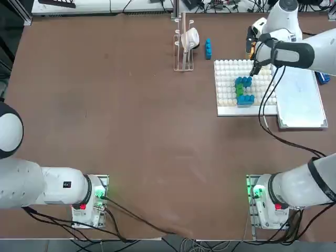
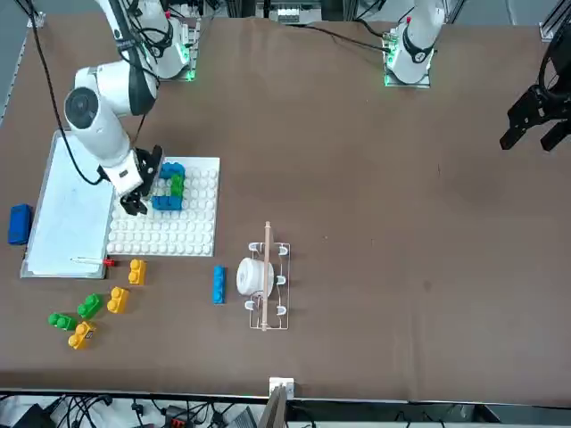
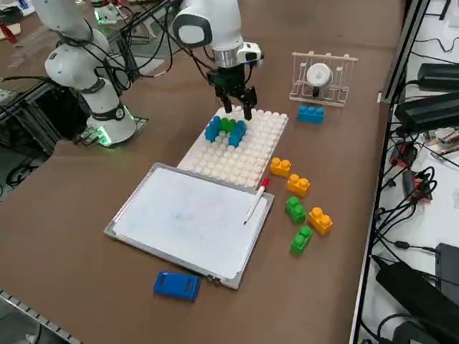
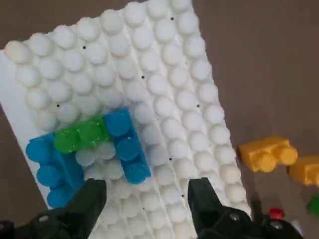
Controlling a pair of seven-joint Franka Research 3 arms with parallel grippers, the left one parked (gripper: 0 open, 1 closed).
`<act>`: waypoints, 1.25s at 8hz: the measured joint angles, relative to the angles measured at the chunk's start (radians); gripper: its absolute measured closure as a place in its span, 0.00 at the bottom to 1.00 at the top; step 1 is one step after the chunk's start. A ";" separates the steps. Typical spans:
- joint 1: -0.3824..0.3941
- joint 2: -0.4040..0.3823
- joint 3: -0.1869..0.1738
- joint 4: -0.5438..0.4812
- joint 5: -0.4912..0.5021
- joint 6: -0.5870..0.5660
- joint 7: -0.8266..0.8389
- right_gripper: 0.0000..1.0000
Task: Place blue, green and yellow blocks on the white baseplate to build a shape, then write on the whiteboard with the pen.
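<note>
On the white baseplate (image 1: 228,71) (image 2: 192,227) (image 3: 247,161) (image 4: 164,59) stand two blue blocks (image 4: 127,144) joined by a green block (image 4: 82,135), seen together as a small cluster (image 1: 243,90) (image 2: 169,187) (image 3: 226,130). My right gripper (image 1: 255,68) (image 2: 143,192) (image 3: 240,107) (image 4: 149,191) hovers well above the plate beside this cluster, open and holding nothing. Loose yellow blocks (image 2: 118,300) (image 3: 298,185) (image 4: 266,152) and green blocks (image 2: 89,306) (image 3: 295,208) lie on the table past the plate. The pen (image 2: 89,261) (image 3: 257,199) rests on the whiteboard (image 1: 299,100) (image 2: 67,214) (image 3: 190,218).
A blue eraser (image 2: 20,223) (image 3: 176,284) lies at the whiteboard's outer edge. A small wire rack (image 1: 185,42) (image 2: 263,278) (image 3: 321,77) holding a white round object stands at the far side, with a single blue block (image 1: 208,47) (image 2: 219,283) (image 3: 310,113) next to it.
</note>
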State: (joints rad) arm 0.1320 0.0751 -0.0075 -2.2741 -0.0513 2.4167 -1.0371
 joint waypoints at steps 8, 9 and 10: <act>-0.061 0.229 -0.028 0.333 -0.056 -0.019 0.376 0.00; -0.063 0.263 -0.040 0.381 -0.063 -0.041 0.376 0.00; -0.067 0.287 -0.051 0.418 -0.065 -0.067 0.376 0.00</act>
State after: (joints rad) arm 0.0650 0.3621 -0.0587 -1.8563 -0.1158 2.3494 -0.6609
